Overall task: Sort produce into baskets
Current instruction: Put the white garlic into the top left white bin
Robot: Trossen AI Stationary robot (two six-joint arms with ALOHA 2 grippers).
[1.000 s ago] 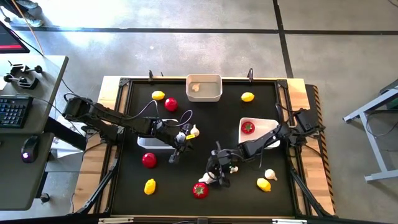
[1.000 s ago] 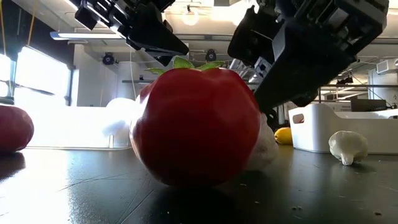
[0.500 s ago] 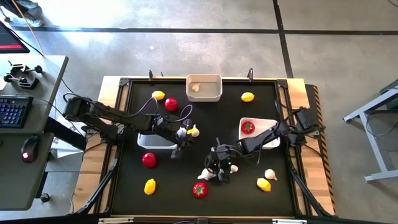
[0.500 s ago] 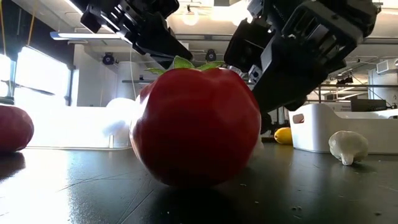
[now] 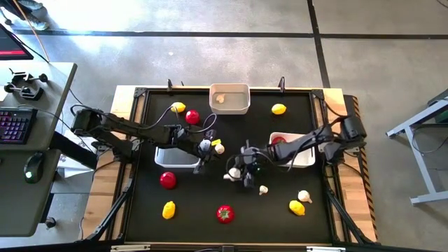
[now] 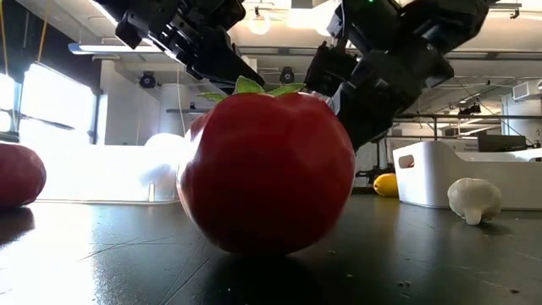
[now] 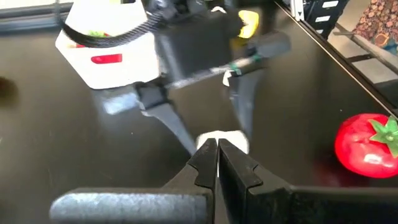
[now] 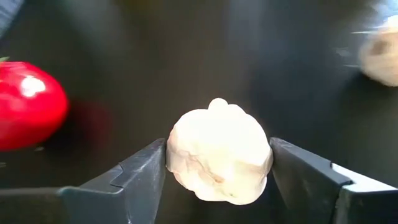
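Jaws of the right gripper [image 8: 217,163] are closed on a garlic bulb [image 8: 217,163], one finger on each flank, so the round piece cannot roll out as it is carried. In the high view that gripper [image 5: 238,172] hangs over the middle of the table [image 5: 210,224], clear of the surface; the bulb [image 5: 229,174] shows at its tip.

The left gripper [image 7: 217,163] is seen with its jaws pressed together and nothing between them. It is held just left of the right gripper, beside the left basket [image 5: 168,159], near a garlic bulb, and is judged to be waiting.

The far basket [image 5: 242,106] already holds something pale, so it is taken as the likely place for garlic; a lift and a reach toward the far edge would be called for. The right basket [image 5: 308,159] holds a tomato [image 5: 278,141], partly covered by the right arm.

Loose pieces are spread over the table: tomatoes at far left [image 5: 192,117], left [image 5: 167,180] and near centre [image 5: 225,213]; lemons at far left [image 5: 178,107], far right [image 5: 278,108], near left [image 5: 169,208] and near right [image 5: 297,207]; garlic at centre [image 5: 263,189] and near right [image 5: 304,197]. Much sorting is judged to remain.
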